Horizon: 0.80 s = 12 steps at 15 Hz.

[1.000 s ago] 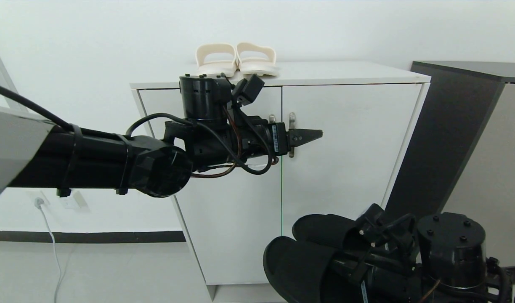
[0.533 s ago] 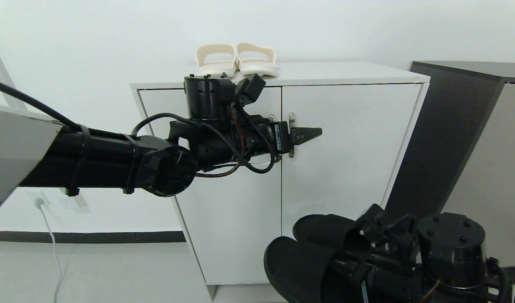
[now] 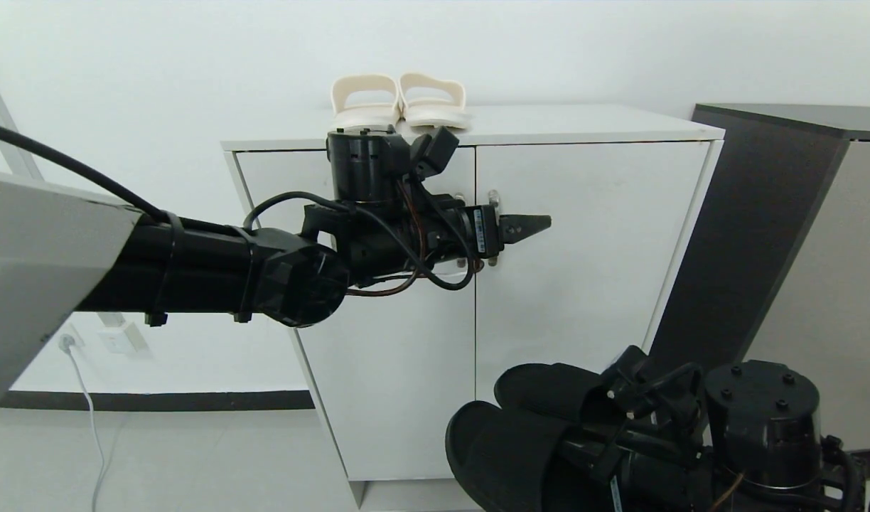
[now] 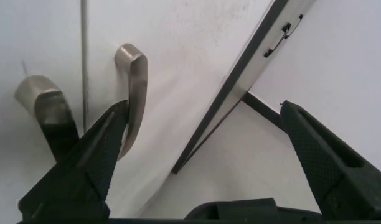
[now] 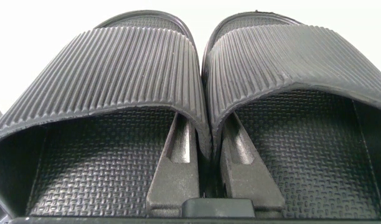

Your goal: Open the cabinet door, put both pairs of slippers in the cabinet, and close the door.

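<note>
Cabinet (image 3: 584,284) doors stood shut, with the cream slippers (image 3: 399,99) side by side on its top. Left claw (image 4: 203,112) hung wide at the right door's handle (image 4: 133,81), one finger just beside it. Lower and nearer, the right claw (image 5: 206,121) pinched the black slippers (image 5: 141,68) together by their inner walls.
</note>
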Motion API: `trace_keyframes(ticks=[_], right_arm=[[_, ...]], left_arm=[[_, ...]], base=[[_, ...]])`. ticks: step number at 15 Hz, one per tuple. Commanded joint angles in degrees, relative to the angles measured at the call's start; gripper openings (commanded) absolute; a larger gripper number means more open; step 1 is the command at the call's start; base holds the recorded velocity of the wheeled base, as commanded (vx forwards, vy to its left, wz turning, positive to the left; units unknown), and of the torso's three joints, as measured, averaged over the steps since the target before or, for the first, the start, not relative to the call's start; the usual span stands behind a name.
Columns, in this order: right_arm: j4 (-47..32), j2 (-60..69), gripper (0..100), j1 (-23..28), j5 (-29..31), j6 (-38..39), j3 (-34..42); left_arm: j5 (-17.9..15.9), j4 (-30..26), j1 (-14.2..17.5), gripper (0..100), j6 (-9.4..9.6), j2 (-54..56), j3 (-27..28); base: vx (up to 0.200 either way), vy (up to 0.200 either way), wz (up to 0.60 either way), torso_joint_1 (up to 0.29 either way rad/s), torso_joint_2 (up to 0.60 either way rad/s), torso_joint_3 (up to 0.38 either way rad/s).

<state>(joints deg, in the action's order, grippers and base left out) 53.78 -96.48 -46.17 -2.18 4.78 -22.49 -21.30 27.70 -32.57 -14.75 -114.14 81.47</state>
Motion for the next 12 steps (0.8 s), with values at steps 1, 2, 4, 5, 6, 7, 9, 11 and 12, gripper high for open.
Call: trace_keyframes(ticks=[1, 2, 4, 5, 6, 7, 9, 11, 12], right_arm=[[0.0, 0.0, 0, -0.1, 0.0, 0.1, 0.1], [0.0, -0.1, 0, -0.1, 0.0, 0.0, 0.1], [0.0, 0.1, 0, -0.2, 0.1, -0.1, 0.3], [0.0, 0.1, 0, -0.2, 0.1, -0.2, 0.3], [0.0, 0.1, 0, -0.3, 0.0, -0.1, 0.4], [0.0, 0.1, 0, -0.4, -0.1, -0.1, 1.1], [0.1, 0.4, 0, -0.5, -1.6, -0.4, 1.8], [0.1, 1.3, 0, -0.8, -3.6, -0.5, 2.9], [0.1, 1.6, 0, -1.0, -4.3, -0.5, 3.3]], left_arm=[[0.0, -0.3, 0.0, 0, -0.10, -0.4, 0.0], [0.0, -0.3, 0.0, 0, -0.19, -0.2, -0.1], [0.0, -0.4, 0.1, 0, -0.45, 0.0, -0.3], [0.0, -0.4, 0.0, 0, -0.45, 0.0, -0.3], [0.0, -0.4, 0.0, 0, -0.45, 0.1, -0.8], [-0.2, -0.3, -0.1, 0, -0.45, 1.2, -2.2], [-0.4, -0.3, -0.8, 0, -0.45, 3.4, -4.7], [-0.5, -0.2, -1.8, 0, -0.45, 6.3, -7.6], [-0.5, -0.2, -2.5, 0, -0.37, 7.9, -9.1]], base=[[0.000, 0.000, 0.00, 0.000, 0.00, 0.000], [0.000, 0.000, 0.00, 0.000, 0.00, 0.000], [0.000, 0.000, 0.00, 0.000, 0.00, 0.000], [0.000, 0.000, 0.00, 0.000, 0.00, 0.000], [0.000, 0.000, 0.00, 0.000, 0.00, 0.000], [0.000, 0.000, 0.00, 0.000, 0.00, 0.000], [0.000, 0.000, 0.00, 0.000, 0.00, 0.000], [0.000, 0.000, 0.00, 0.000, 0.00, 0.000], [0.000, 0.000, 0.00, 0.000, 0.00, 0.000]])
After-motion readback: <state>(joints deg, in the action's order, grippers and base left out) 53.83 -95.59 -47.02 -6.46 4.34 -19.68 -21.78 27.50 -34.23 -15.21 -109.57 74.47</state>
